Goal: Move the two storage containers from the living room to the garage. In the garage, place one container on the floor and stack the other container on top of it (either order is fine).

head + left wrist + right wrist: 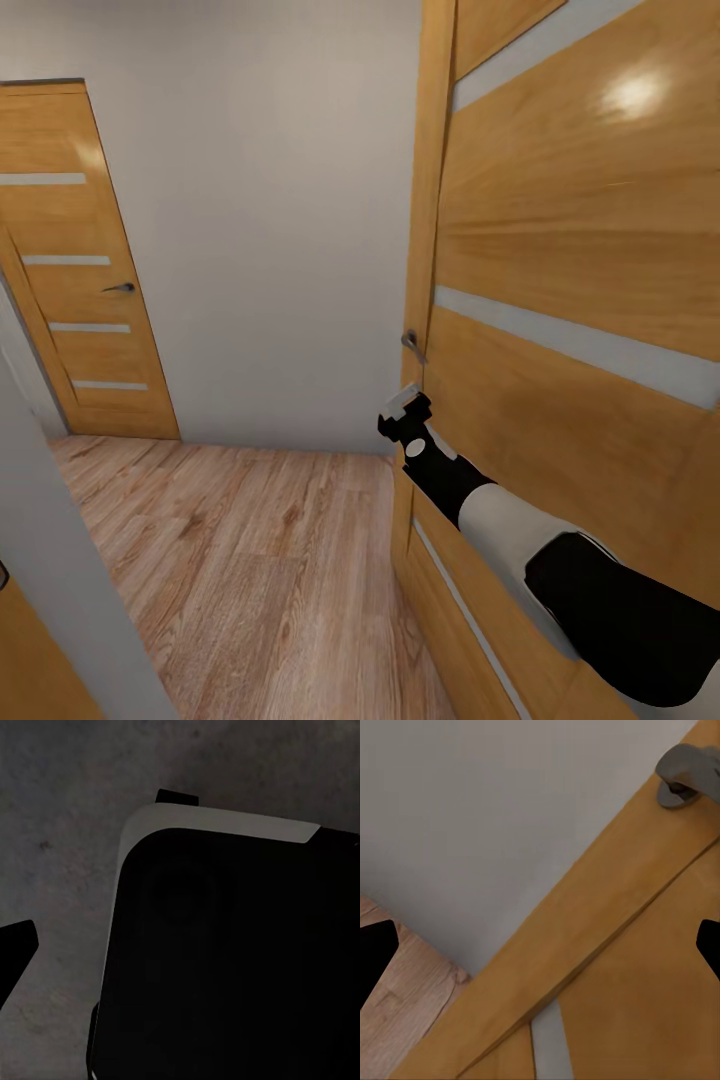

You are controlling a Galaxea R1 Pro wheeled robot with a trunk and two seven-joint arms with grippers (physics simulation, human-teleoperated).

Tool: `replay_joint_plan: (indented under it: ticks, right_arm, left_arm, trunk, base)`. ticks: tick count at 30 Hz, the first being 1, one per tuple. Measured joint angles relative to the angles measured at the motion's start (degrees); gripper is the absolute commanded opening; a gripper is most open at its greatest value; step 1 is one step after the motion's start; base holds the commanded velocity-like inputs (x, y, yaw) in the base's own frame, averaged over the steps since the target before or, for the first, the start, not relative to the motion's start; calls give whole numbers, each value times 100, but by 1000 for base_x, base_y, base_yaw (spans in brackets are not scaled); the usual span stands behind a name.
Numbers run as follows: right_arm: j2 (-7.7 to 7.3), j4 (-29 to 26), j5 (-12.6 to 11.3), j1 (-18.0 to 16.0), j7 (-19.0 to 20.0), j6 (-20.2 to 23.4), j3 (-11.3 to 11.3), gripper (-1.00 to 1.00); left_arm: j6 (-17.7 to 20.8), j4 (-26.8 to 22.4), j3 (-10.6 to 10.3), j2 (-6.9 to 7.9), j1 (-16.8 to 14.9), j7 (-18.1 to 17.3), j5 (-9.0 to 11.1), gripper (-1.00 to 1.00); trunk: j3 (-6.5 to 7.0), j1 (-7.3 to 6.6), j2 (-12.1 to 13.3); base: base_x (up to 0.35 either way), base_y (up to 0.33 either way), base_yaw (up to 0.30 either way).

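Right gripper, fingers spread and empty, sits just below the door handle at frame centre-right: lift slightly, hook the lever, avoid scraping the door; left claw state can't tell.

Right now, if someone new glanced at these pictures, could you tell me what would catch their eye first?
Probably the big wooden door with pale stripes at the right of the head view, with the right gripper reaching out just below its grey door handle. Next, a second matching door stands shut at the far left, across a light wood plank floor. No storage containers are in sight.
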Motion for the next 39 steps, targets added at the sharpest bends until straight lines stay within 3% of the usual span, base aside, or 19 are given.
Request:
replay_joint_plan:
  ticks: [39]
  right_arm:
    - [-1,69,2,0,-13,-74,-28,100]
  left_arm:
    - [0,16,-6,1,3,0,0,100]
  trunk:
    - [0,0,0]
  base:
    - [106,0,0]
